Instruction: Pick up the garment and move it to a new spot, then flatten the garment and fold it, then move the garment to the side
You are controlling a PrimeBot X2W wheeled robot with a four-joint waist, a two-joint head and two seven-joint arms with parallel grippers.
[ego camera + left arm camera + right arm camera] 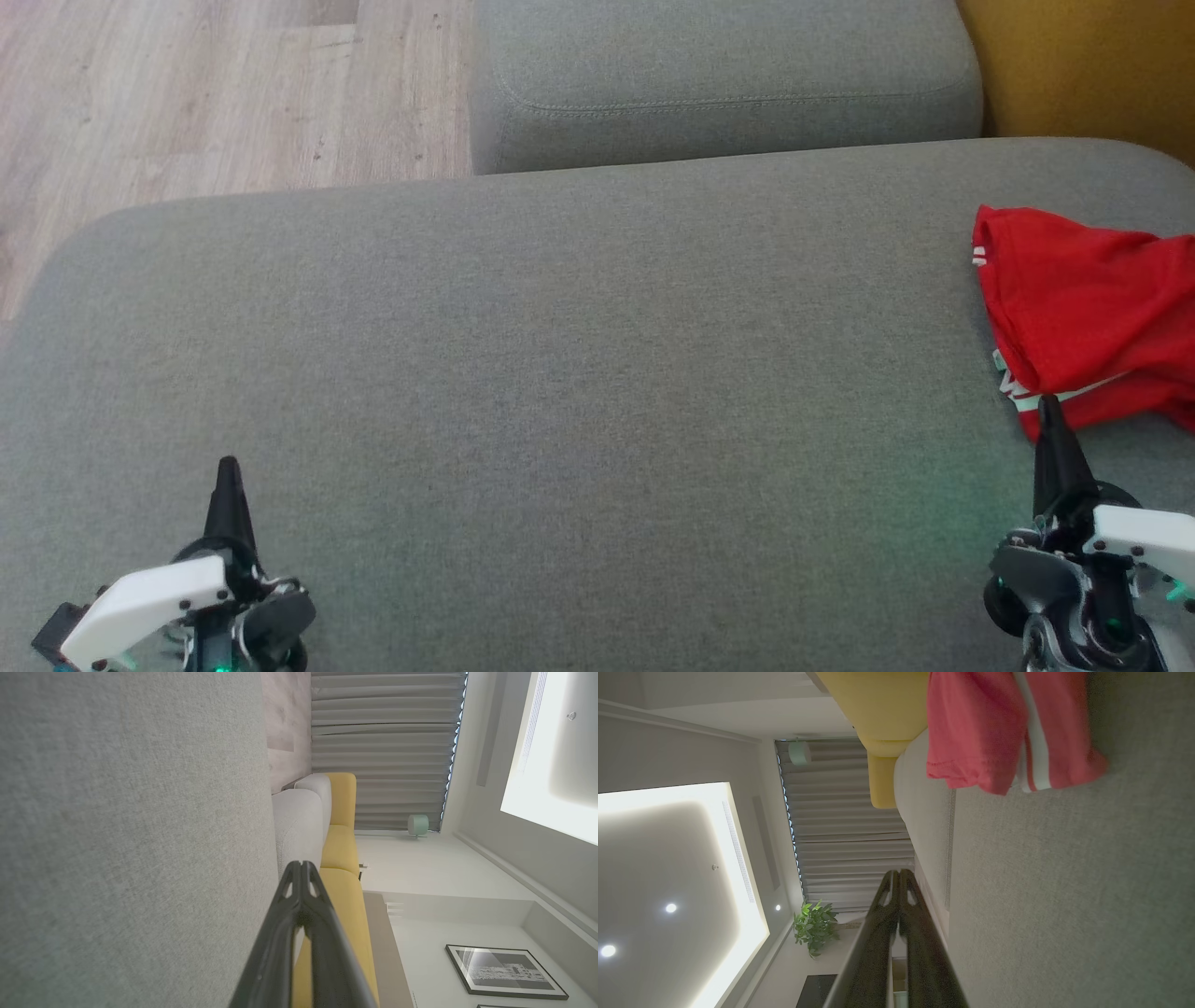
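A crumpled red garment [1088,313] with white stripes lies at the right edge of the grey sofa seat [560,373]; the right wrist view shows the same red garment [994,728] bunched on the seat ahead. My right gripper [1047,403] is shut and empty, its tip just short of the garment's near edge, and its dark fingers [899,877] are pressed together. My left gripper [227,464] hovers shut and empty over the seat's front left, far from the garment, its fingers [301,865] closed.
A second grey cushion [719,79] sits behind the seat, with a yellow cushion [1083,65] at the back right. Wooden floor [187,93] lies beyond the sofa's left end. A wide stretch of bare grey seat separates the two grippers.
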